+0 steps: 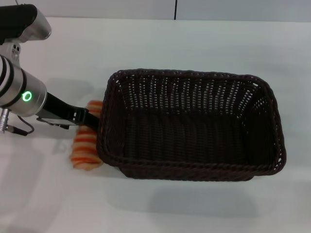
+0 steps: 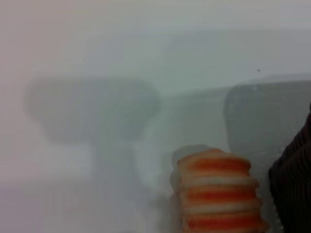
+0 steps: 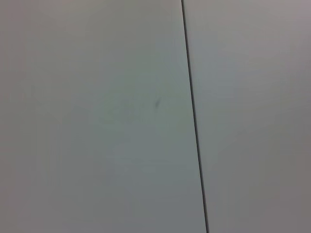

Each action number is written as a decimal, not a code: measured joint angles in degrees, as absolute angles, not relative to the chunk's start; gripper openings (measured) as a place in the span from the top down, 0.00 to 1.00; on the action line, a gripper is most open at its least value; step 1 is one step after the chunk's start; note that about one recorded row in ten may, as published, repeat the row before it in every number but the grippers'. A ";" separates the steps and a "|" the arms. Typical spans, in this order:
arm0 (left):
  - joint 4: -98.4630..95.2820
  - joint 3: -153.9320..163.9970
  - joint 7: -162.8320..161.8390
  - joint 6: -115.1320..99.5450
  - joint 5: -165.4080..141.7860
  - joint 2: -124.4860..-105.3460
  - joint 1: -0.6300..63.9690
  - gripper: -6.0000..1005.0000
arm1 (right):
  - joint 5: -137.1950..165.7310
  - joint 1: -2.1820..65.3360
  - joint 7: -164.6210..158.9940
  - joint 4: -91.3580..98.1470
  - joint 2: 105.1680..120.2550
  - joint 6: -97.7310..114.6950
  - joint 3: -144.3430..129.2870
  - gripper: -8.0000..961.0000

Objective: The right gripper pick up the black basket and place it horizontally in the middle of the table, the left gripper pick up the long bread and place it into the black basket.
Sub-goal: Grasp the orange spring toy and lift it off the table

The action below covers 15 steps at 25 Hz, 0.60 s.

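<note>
Now, scene: a white table carries the black basket and the long bread.
Black basket: it stands upright with its opening up, long side running across the tabletop, about midway between the near and far edges and a little toward the right edge; nothing lies inside it.
Long bread: it lies flat on the tabletop just outside the basket's left short wall, touching or almost touching that wall, its length running from the far side toward the near edge; orange and cream stripes cross it.
Left gripper: it reaches in from the left edge, low over the bread's middle, with the black jaw part lying across the loaf right beside the basket wall.
Left jaws: whether they are spread or clenched on the bread cannot be told; the left wrist view shows only the bread's striped end close up and a dark sliver of the basket.
Right gripper: out of sight in every view; its wrist camera faces plain pale panels with a dark seam.
</note>
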State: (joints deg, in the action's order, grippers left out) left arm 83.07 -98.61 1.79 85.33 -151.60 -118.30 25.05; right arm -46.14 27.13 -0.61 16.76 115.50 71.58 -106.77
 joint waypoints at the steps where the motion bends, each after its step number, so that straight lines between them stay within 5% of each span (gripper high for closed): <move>1: 82.79 -98.59 1.79 85.12 -151.60 -118.30 25.06 0.25 | -46.13 27.14 -0.61 16.79 115.52 71.60 -106.79 0.67; 15: 78.98 -97.42 2.43 82.89 -151.09 -118.38 26.35 0.27 | -46.05 27.36 -0.61 16.78 115.53 71.54 -106.86 0.67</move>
State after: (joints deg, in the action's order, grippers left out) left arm 78.98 -97.42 2.43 82.89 -151.09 -118.38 26.35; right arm -46.05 27.36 -0.61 16.78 115.52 71.54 -106.86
